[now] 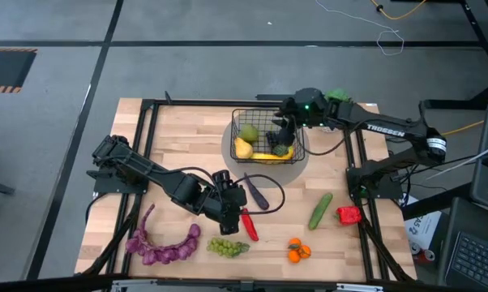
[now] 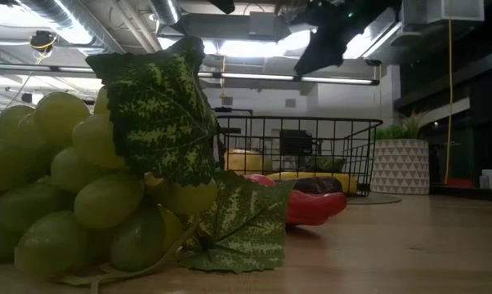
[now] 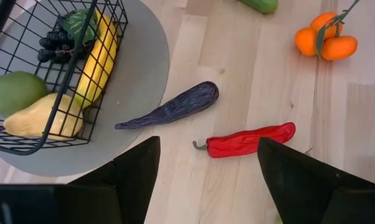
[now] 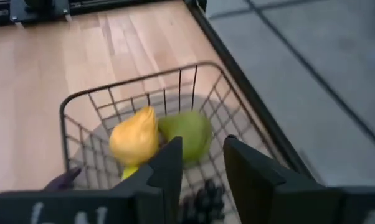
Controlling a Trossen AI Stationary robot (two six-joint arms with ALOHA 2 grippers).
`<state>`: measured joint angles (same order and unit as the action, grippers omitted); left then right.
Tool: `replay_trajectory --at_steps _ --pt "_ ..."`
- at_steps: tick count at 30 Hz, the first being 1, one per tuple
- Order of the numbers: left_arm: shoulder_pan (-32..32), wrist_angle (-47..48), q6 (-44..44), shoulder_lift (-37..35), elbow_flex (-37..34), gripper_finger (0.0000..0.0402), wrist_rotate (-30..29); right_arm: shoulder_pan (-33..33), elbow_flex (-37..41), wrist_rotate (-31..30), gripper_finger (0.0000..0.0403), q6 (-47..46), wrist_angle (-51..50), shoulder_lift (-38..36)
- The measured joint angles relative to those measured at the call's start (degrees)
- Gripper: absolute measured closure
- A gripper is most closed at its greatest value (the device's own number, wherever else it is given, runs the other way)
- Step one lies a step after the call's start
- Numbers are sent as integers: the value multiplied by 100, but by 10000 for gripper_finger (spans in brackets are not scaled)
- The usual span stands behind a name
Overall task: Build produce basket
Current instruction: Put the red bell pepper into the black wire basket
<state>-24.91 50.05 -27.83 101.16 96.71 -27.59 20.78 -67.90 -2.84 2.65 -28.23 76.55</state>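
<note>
Wooden bench [image 1: 187, 130] is carrying the basket [image 1: 264, 136] at 12 o'clock; right pincer [image 1: 283, 136] is hovering above it, fingers apart; left pincer [image 1: 237, 212], apart, is hanging over a red chili [image 1: 249, 225].

The right end effector [image 1: 283, 128] hangs over the black wire-mesh basket [image 1: 242, 114], blocking its open top. Bare wooden counter [image 1: 179, 134] lies left of the basket. Lower down, a red chili pepper [image 1: 249, 225] and dark purple eggplant [image 1: 255, 191] crowd the left end effector [image 1: 228, 207].

Grey floor [image 1: 187, 49] with dark seams fills the high view's top; a yellow cable [image 1: 406, 10] lies upper right. Ceiling lights [image 2: 254, 45] glow across the low view's top.
</note>
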Motion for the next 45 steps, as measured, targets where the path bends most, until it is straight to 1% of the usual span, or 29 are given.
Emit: replay_trajectory --at_steps 7,11,14,19,22,26,27,30,32,34,37,41,45 --pt "2 5 -1 0 0 137 -2 -30 -435 57 277 -713 -1919 -313" --pt "2 3 -1 0 0 137 -2 -229 -470 411 276 -1259 -2881 -559" --pt "2 5 -1 0 0 137 -4 -573 -470 571 276 -1702 -3503 -764" --pt "2 8 0 0 0 137 -4 -1339 -470 371 276 -2393 -4532 -1049" --pt "-7 44 0 0 0 137 -4 -1906 -371 221 276 -2929 -4922 -1205" --pt "-7 56 -1 0 0 137 -2 -2721 50 170 276 -3626 -5019 -1407" --pt "-7 56 -1 0 0 137 -3 -2931 198 260 276 -3779 -5016 -1451" --pt "-6 55 -1 0 0 137 -3 -3570 692 838 276 -4220 -5023 -1536" --pt "-4 54 0 0 0 137 -2 -3990 1029 1042 276 -4574 -4943 -1560" --pt "-4 54 0 0 0 137 -2 -4363 1371 1060 276 -4915 -4713 -1560" --pt "-2 54 -1 0 0 137 -2 -4819 1878 1075 276 -5353 -4078 -1558" --pt "15 51 -1 0 0 137 -2 -5290 2388 1207 276 -5345 -3055 -1557" --pt "15 51 -1 0 0 137 0 -5660 2731 1537 276 -5496 -2708 -1558"
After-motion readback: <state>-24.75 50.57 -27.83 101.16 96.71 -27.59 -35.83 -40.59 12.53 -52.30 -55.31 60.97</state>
